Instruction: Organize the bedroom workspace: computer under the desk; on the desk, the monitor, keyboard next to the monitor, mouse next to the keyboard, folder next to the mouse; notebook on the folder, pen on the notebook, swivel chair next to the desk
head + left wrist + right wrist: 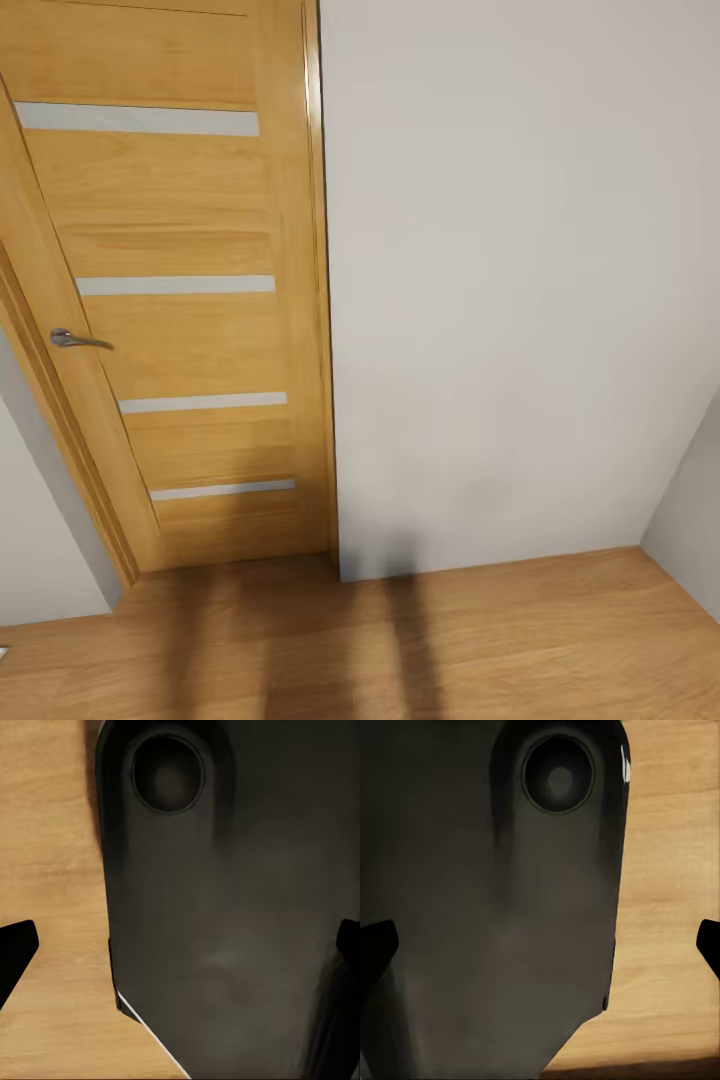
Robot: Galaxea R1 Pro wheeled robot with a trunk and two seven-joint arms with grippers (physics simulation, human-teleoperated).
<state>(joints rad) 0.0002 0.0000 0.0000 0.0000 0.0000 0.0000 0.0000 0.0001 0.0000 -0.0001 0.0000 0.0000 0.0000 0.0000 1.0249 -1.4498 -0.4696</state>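
I'm facing a wooden door (pixel 170 300) and blank wall (pixel 520 300) — no desk, chair etc. in view, so progress unclear. Both jaws spread wide, empty, over floor (pixel 560 640).

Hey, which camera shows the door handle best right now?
The head view: the silver handle sits on the wooden door, side-on and unobstructed. The two wrist views look down past dark robot body parts at wood floor, so they offer nothing on the handle.

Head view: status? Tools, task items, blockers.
Both tools open, empty, over wood floor. Facing wooden door and grey wall. Door handle is at left. No task items seen.
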